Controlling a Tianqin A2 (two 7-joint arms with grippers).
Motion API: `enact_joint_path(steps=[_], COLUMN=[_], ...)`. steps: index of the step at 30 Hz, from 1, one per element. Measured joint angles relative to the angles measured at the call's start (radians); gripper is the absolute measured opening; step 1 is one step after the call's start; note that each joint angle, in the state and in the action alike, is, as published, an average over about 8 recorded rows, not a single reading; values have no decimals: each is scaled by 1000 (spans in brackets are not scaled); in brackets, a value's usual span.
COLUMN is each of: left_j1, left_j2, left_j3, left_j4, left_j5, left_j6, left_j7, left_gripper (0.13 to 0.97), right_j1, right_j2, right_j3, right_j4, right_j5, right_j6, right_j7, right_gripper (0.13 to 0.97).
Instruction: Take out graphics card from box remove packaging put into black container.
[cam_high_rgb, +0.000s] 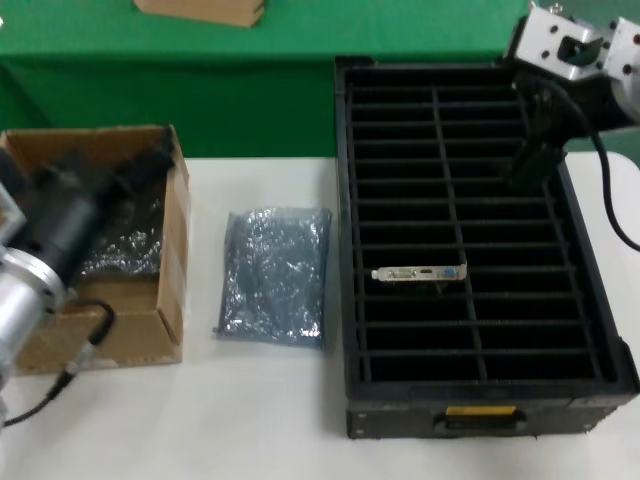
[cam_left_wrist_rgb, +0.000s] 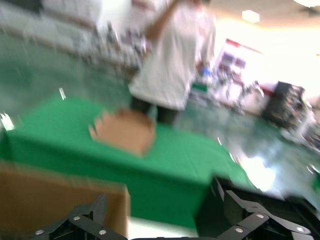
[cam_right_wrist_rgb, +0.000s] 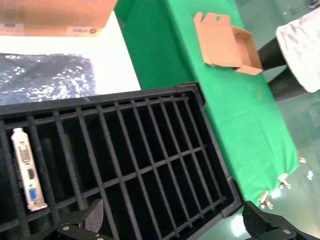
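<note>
A: Where's everything, left to right?

B: Left gripper (cam_high_rgb: 150, 165) over the box (cam_high_rgb: 170, 250), fingers spread. The bag (cam_high_rgb: 275, 275) lies on the counter (cam_high_rgb: 260, 410). The card (cam_high_rgb: 420, 273) stands slotted in the crate (cam_high_rgb: 350, 250). Right gripper (cam_high_rgb: 528, 165) hangs far right, fingers spread.

A: Handling?

B: Probably stiff, light, fragile; hold its edges or bracket.

A white table (cam_high_rgb: 250, 420) has bare surface across the lower left and centre of the frame. A black container (cam_high_rgb: 590, 300) fills the right side; one graphics card (cam_high_rgb: 420, 273) stands in a middle slot, the other slots lie open from above. The right gripper (cam_high_rgb: 535, 150) hangs over its upper right corner. The packaging (cam_high_rgb: 275, 275) lies flat between container and box (cam_high_rgb: 175, 250). The left gripper (cam_high_rgb: 140, 170) blocks the box's open top at centre left.
</note>
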Motion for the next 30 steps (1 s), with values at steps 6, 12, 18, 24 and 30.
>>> enact_joint_path(steps=[6, 12, 18, 24, 30], left_j1=[91, 122, 151, 192, 237], left_j2=[22, 46, 72, 111, 152], left_j3=[-178, -229, -257, -298, -343], left_j4=[-52, -54, -49, -43, -35], left_j5=[84, 84, 121, 172, 225], left_j6=[-20, 0, 19, 48, 78], left_j7=[44, 84, 91, 107, 123], left_gripper=[826, 900, 950, 962, 966], right_j1=[-50, -102, -163, -252, -348], right_j2=[21, 34, 24, 11, -3], right_j3=[40, 76, 98, 131, 167], right_j4=[59, 97, 103, 115, 127], right_j5=[-15, -12, 50, 136, 227], right_j6=[35, 78, 144, 240, 342], right_j7=[11, 8, -29, -81, -137], right_gripper=[966, 966, 966, 966, 966])
